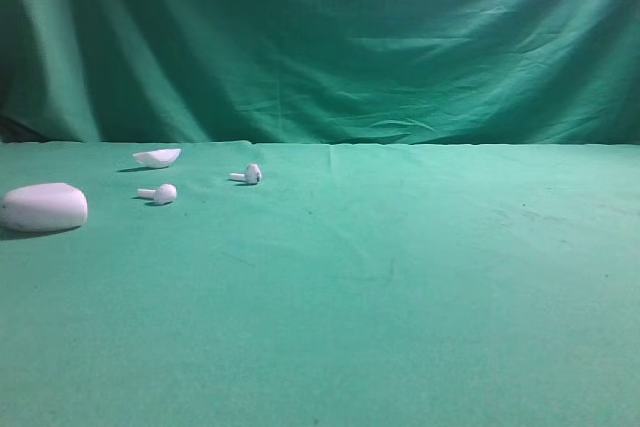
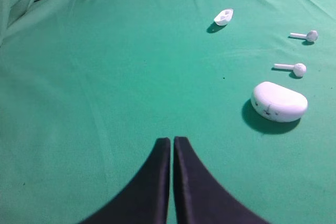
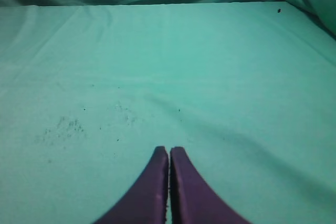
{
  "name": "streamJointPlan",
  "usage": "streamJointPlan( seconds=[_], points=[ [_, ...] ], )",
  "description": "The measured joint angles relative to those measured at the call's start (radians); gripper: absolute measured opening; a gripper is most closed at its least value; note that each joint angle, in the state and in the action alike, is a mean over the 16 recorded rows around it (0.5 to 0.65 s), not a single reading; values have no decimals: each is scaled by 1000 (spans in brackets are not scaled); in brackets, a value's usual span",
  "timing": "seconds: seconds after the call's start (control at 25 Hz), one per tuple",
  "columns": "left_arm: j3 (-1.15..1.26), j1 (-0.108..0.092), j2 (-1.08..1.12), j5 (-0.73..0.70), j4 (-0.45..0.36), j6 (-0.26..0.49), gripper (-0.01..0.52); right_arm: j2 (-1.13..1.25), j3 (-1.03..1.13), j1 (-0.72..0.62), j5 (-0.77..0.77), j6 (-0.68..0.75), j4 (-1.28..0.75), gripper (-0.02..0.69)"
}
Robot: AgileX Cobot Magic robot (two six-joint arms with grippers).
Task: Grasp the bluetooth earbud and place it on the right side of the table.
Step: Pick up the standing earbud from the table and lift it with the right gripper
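Observation:
The bluetooth earbud, white with a small dark mark on its rounded head, lies on the green table at the left-centre; it also shows in the left wrist view at the far right. A plain white earbud lies left of it, also in the left wrist view. Neither gripper shows in the high view. My left gripper is shut and empty, well short of the earbuds. My right gripper is shut and empty over bare cloth.
A white pebble-shaped case lies at the far left, seen in the left wrist view too. A small white lid-like piece lies near the back, also in the left wrist view. A green backdrop hangs behind.

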Motion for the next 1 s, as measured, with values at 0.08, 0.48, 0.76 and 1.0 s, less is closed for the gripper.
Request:
streamJointPlan(
  seconds=[0.08, 0.48, 0.76, 1.0],
  points=[
    [0, 0, 0, 0, 0, 0, 0, 0, 0, 0, 0, 0, 0, 0],
    [0, 0, 0, 0, 0, 0, 0, 0, 0, 0, 0, 0, 0, 0],
    [0, 0, 0, 0, 0, 0, 0, 0, 0, 0, -37, 8, 26, 0],
    [0, 0, 0, 0, 0, 0, 0, 1, -14, 0, -164, 23, 113, 0]
  ],
)
